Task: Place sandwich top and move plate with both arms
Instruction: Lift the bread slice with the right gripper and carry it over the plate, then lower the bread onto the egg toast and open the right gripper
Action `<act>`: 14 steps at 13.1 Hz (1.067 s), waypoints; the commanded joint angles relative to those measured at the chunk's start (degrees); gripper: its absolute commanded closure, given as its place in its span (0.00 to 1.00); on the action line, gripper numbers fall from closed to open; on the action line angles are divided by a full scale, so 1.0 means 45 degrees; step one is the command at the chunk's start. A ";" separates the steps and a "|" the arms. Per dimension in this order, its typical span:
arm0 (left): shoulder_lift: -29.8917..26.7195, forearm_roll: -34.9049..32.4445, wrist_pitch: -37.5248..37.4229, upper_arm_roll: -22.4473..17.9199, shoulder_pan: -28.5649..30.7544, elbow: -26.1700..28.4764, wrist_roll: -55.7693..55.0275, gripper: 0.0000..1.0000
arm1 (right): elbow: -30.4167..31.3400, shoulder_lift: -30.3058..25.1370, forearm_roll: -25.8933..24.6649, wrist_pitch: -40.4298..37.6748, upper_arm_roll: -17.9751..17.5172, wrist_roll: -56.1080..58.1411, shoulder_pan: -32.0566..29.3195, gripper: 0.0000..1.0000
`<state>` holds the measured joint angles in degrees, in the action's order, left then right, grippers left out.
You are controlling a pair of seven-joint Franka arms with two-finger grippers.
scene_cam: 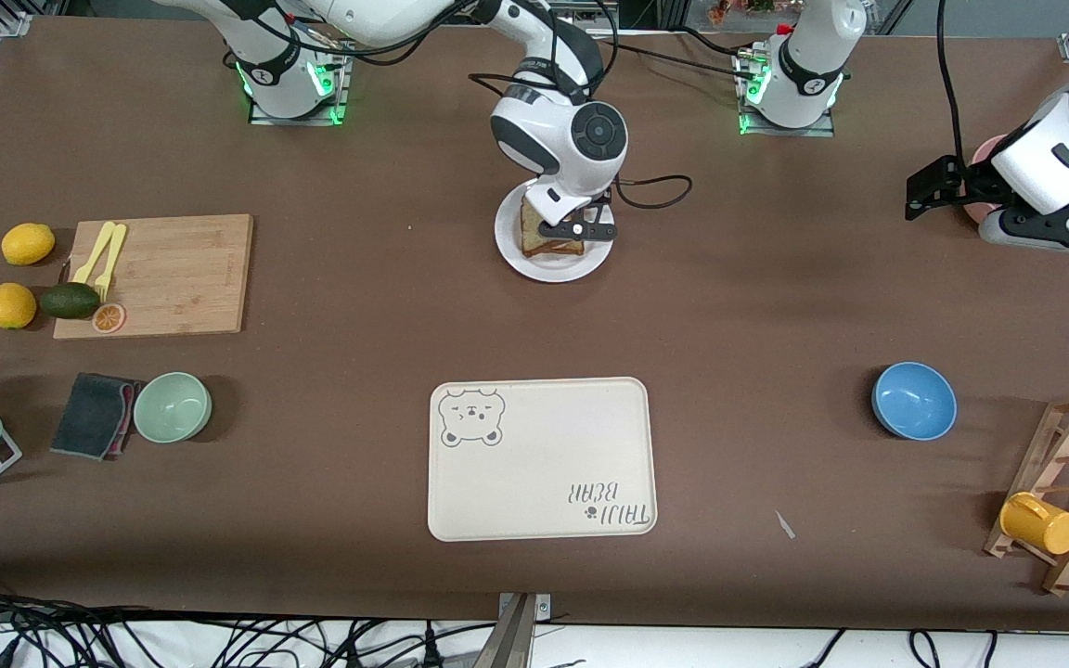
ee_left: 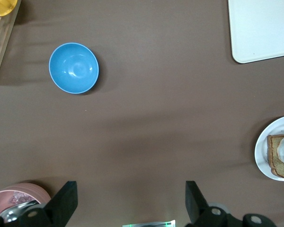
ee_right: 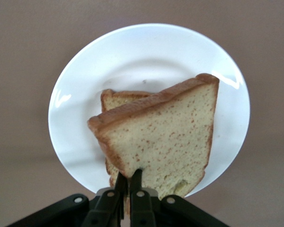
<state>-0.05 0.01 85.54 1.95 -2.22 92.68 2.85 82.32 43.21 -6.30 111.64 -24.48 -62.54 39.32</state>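
Observation:
My right gripper (scene_cam: 581, 229) is shut on the sandwich top (scene_cam: 532, 225), a plain speckled brown slice. It holds the slice tilted on edge over the white plate (scene_cam: 553, 269). In the right wrist view the gripper (ee_right: 128, 177) pinches the slice (ee_right: 165, 137) at its lower edge. Under it another bread slice (ee_right: 114, 99) lies on the plate (ee_right: 146, 52). The left wrist view shows that lower slice bearing a fried egg (ee_left: 281, 156) on the plate (ee_left: 262, 151). My left gripper (scene_cam: 911, 195) is open and empty, waiting above the table at the left arm's end; it also shows in the left wrist view (ee_left: 130, 198).
A cream bear tray (scene_cam: 542, 456) lies nearer the front camera than the plate. A blue bowl (scene_cam: 913, 400), a wooden rack with a yellow mug (scene_cam: 1039, 524) and a pink bowl (ee_left: 19, 196) are at the left arm's end. A cutting board (scene_cam: 173, 274), fruit, a green bowl (scene_cam: 173, 406) and a cloth are at the right arm's end.

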 commanded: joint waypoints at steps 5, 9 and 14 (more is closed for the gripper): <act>0.0110 -0.0179 -0.0260 0.0034 -0.0014 -0.0323 0.0049 0.00 | -0.0441 0.0319 -0.0162 0.0211 0.0283 -0.0086 0.0286 0.58; 0.0129 -0.0140 -0.0260 0.0034 -0.0014 -0.0323 0.0049 0.00 | -0.0460 0.0145 -0.0162 0.0153 0.0925 0.0031 0.0189 0.35; 0.0771 0.1049 -0.1060 0.0054 -0.0053 -0.0265 0.0127 0.00 | -0.0227 -0.1806 -0.0065 -0.0433 0.2818 0.1066 -0.0143 0.06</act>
<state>1.20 2.27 82.18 2.25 -2.29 92.73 2.86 79.98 39.32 -6.80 111.64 -15.10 -59.64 38.85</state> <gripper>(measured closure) 0.000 0.278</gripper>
